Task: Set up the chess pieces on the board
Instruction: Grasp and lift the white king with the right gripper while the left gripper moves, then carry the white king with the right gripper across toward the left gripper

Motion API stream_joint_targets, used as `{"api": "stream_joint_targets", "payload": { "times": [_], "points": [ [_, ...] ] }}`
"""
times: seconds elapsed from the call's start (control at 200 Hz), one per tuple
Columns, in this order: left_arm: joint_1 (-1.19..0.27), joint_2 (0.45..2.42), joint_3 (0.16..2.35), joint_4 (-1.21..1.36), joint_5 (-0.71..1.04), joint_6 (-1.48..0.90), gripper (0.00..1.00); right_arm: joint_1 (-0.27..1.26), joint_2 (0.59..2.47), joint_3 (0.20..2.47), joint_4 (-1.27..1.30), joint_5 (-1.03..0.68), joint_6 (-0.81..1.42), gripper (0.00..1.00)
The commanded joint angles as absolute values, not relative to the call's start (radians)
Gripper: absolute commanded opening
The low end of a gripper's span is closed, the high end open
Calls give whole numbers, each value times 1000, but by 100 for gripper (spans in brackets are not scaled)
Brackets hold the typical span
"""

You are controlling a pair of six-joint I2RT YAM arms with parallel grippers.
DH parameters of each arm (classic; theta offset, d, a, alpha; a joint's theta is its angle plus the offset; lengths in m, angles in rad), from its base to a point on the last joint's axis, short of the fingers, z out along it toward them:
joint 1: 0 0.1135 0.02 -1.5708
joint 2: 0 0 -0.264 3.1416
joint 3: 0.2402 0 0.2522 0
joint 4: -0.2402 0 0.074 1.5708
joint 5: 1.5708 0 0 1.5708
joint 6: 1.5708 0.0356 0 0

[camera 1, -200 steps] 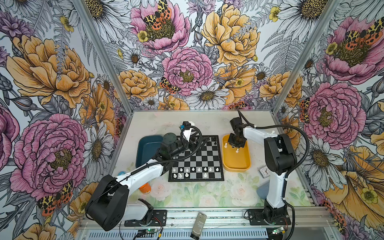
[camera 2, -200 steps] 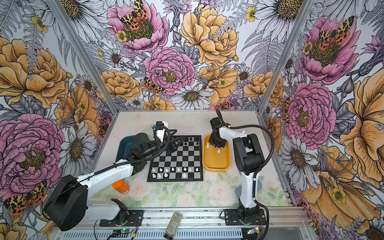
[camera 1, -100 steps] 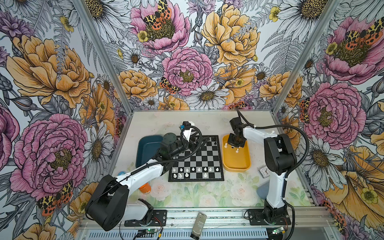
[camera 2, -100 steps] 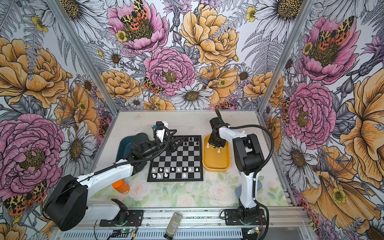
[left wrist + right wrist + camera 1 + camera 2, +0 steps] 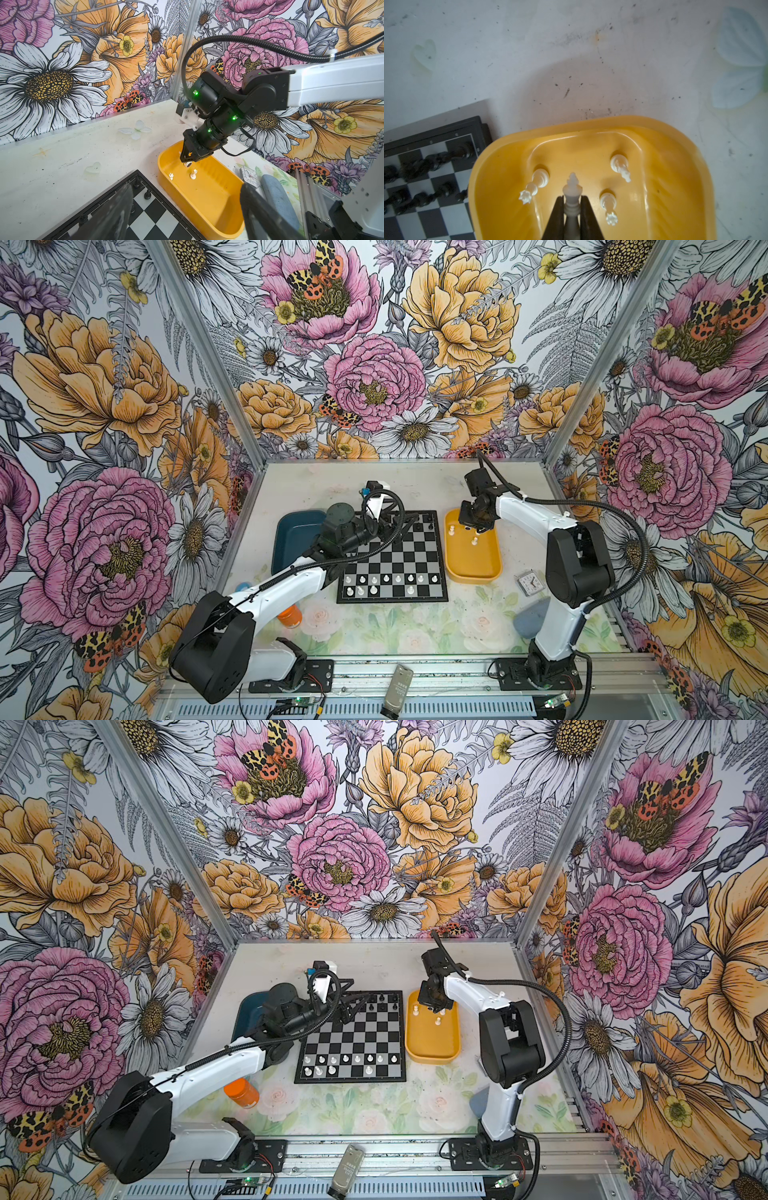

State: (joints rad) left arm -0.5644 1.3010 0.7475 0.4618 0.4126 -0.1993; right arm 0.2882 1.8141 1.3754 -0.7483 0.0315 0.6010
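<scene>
Grip: right end effector (image 5: 572, 200) clamped on white king (image 5: 572, 188), far end of yellow tray (image 5: 675, 143) | left end effector (image 5: 185, 185) spread over board (image 5: 399, 560) far-left | advice: lift straight up, clear neighbouring pieces (image 5: 538, 180) before crossing left.

R gripper (image 5: 572, 200) tighter on king (image 5: 572, 188)

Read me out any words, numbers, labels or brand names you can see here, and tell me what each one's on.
Nothing here can be read outright, so no text is quoted.
chessboard border: small light marks beside the squares, too blurred to read.
small clock face: dial markings too small to read.
silver device on the front rail: faint printing, too small to read.
</scene>
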Motion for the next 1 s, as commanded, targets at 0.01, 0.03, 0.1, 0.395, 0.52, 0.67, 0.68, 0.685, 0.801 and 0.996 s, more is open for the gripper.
{"api": "stream_joint_targets", "payload": {
  "times": [0.01, 0.03, 0.1, 0.395, 0.52, 0.67, 0.68, 0.685, 0.801, 0.996],
  "points": [
    [-553, 1254, 803, 379, 399, -210, 81, 303, 1721, 1354, -753, 52, 545, 0],
    [-554, 1250, 811, 365, 395, -210, 81, 306, 1707, 1349, -753, 54, 539, 0],
    [-550, 1236, 841, 310, 388, -211, 80, 317, 1657, 1336, -753, 50, 508, 0],
    [-543, 1182, 1057, -21, 401, -195, 78, 414, 1432, 1316, -749, 20, 267, 0],
    [-542, 1175, 1172, -178, 439, -188, 78, 454, 1341, 1291, -727, -1, 185, 0],
    [-541, 1178, 1298, -344, 496, -204, 77, 517, 1230, 1241, -677, -45, 99, 0],
    [-541, 1178, 1305, -352, 500, -207, 77, 520, 1226, 1239, -674, -46, 96, 0],
    [-541, 1178, 1307, -356, 502, -209, 77, 522, 1222, 1239, -672, -47, 94, 0],
    [-537, 1184, 1374, -431, 572, -251, 75, 578, 1133, 1194, -621, -72, 43, 0],
    [-545, 1181, 1432, -542, 603, -296, 73, 669, 1010, 1128, -534, -108, -7, 0]
  ]
}}
